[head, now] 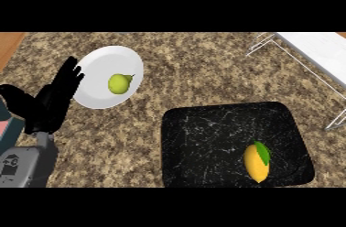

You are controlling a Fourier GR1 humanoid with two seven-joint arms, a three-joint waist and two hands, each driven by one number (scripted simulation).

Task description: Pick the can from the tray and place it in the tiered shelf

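Shelf (317,52), white with thin wire legs, is cut off by the upper right corner, so only part of its surface and frame shows. Black tray (216,143) sits on the speckled granite counter (196,61) and runs out of view at the bottom; on it lies a yellow-orange mango (256,163) with a green patch, near the right side. No can shows on the tray or elsewhere in view. Left hand (57,98) stands at the left edge, fingers straight and pointing up, holding nothing, its fingertips overlapping the rim of a white plate (101,68). A green pear (120,83) rests on that plate. Right hand does not show at all
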